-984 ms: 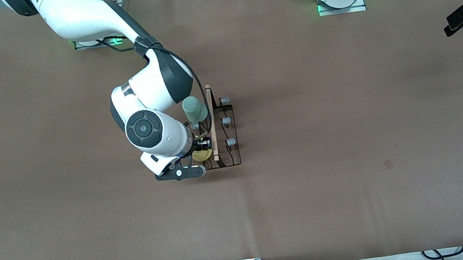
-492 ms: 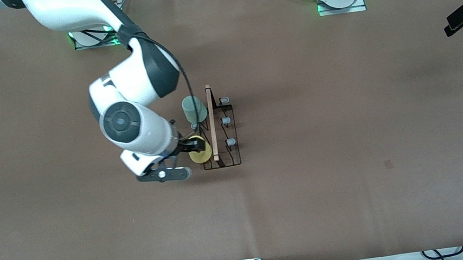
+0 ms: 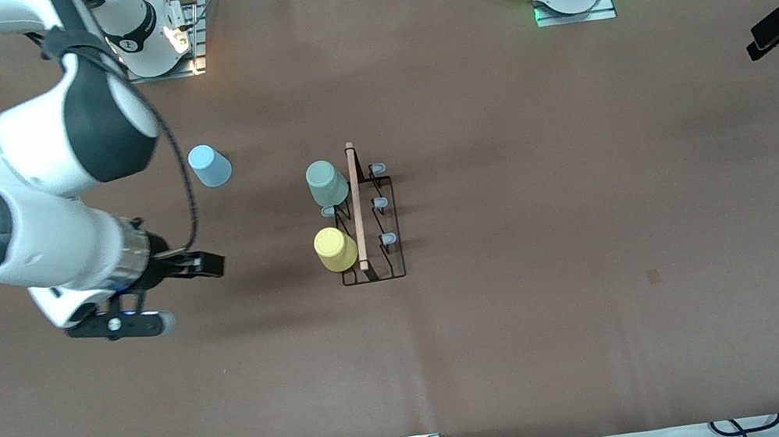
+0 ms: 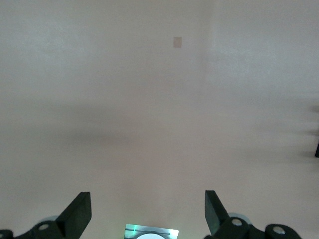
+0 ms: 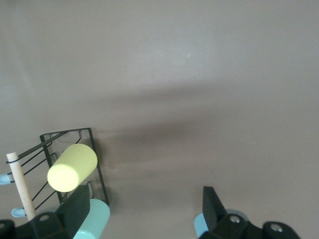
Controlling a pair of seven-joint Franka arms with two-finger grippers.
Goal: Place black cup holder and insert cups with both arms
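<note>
The black cup holder (image 3: 365,214) stands mid-table, wooden rod handle (image 3: 357,206) running along its top. Two cups are upside down on pegs, both on the side facing the right arm's end of the table: the mint green cup (image 3: 326,183) on the peg farther from the front camera, the yellow cup (image 3: 335,249) on the nearer one, with a bare grey-tipped peg (image 3: 328,212) between them. The three pegs on the side facing the left arm's end are all bare.

The light blue cup (image 3: 210,165) sits upside down on the brown table (image 3: 595,216), well apart from the holder, toward the right arm's end and a bit farther from the front camera than the mint one.

The right gripper (image 3: 195,265) is up in the air over bare table toward its own end, fingers spread with nothing between them. The right wrist view backs that up: both fingertips (image 5: 212,201) stand wide apart, with the holder (image 5: 94,159) and yellow cup (image 5: 72,168) off to one side.

The left arm waits. Its gripper (image 3: 774,34) hangs over the table edge at its own end, and the left wrist view shows the left gripper (image 4: 147,211) spread and empty, over plain table (image 4: 159,99).
</note>
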